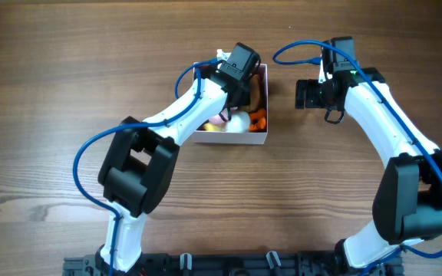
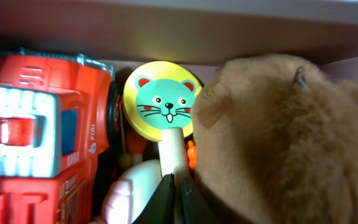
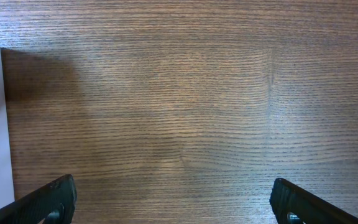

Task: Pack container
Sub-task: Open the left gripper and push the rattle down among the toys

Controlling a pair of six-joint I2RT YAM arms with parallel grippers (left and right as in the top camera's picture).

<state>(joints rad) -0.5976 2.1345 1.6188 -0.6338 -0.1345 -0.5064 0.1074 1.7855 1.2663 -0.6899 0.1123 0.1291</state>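
— Well, our left hand [image 2: 174, 188] sits pinched together inside the box [image 1: 232, 139] on the worktop [image 3: 179, 93]; the right hand [image 3: 173, 202] hangs wide beside it
— We judge its thin walls light and bendy, so we'd steady it near a corner

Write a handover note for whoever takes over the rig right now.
Left tool: shut, down inside the container, tips at the stick of the mouse-face toy; grip unclear.
Right tool: open, empty, over the table beside the container.
Done: red toy truck, brown plush and mouse-face toy are in the container.
Left: probably just withdrawing the left tool.
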